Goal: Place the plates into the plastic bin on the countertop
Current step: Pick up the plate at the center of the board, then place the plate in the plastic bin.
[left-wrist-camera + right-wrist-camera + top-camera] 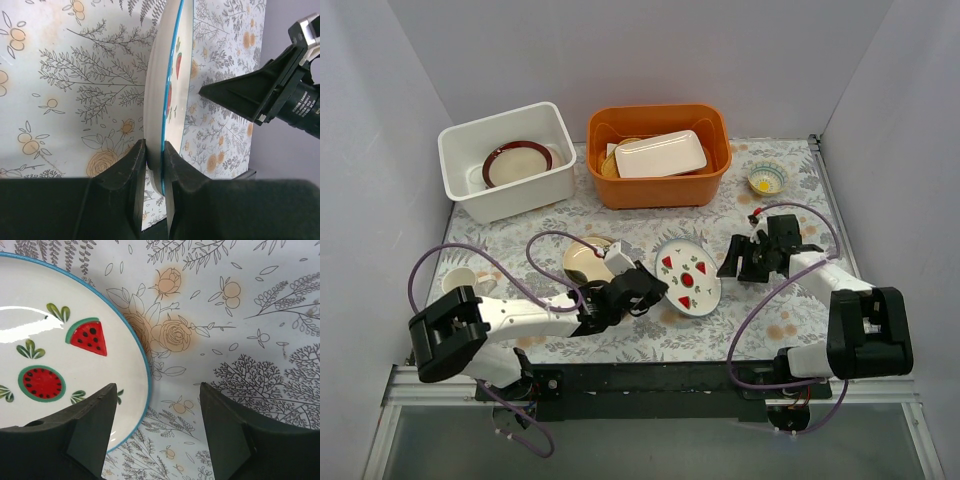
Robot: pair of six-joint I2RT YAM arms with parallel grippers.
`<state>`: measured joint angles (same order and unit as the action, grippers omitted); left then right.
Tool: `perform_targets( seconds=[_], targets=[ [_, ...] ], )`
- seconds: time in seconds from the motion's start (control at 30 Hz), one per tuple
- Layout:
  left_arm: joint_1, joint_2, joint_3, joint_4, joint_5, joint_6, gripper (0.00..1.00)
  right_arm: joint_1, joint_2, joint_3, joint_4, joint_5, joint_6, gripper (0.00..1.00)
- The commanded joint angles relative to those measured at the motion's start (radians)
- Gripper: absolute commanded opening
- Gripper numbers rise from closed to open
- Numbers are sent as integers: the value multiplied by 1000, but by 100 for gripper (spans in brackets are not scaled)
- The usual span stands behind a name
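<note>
A white plate with red watermelon marks and a blue rim [688,277] is held up off the countertop [780,320] between my arms. My left gripper [657,289] is shut on its left rim. In the left wrist view the plate [162,95] is edge-on between my closed gripper [155,156]. My right gripper [730,256] is open just right of the plate. In the right wrist view the plate [55,350] lies under the left finger [92,415] of my gripper [157,407]. A dark-rimmed cream plate [517,162] lies in the white plastic bin [460,150]. A cream and amber plate [584,262] sits behind my left wrist.
An orange tub [660,185] holding a white rectangular dish [660,154] stands right of the bin. A small yellow-centred bowl [767,179] is at the back right. A small white cup [457,280] sits at the left edge. White walls enclose the countertop.
</note>
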<state>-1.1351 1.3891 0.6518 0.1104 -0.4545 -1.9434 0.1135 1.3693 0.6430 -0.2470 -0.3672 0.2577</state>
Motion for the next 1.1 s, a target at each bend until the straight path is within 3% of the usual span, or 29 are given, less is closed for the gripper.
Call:
perform_targets(
  seconds=[0.0,0.47,0.87,1.07],
  targets=[
    [-5,-113,80,-46,-108,9,0,0,-91,18,-63,45,5,75],
    [6,-298,146,-245,-204,47,0,0,-165,55,-106,34,23,75],
    [109,-374,267,-321,-128,159,0,0,-151,41,-89,11,23,75],
    [237,-354,357,-344,-14,225,0,0,-142,26,-78,2,20,75]
  ],
)
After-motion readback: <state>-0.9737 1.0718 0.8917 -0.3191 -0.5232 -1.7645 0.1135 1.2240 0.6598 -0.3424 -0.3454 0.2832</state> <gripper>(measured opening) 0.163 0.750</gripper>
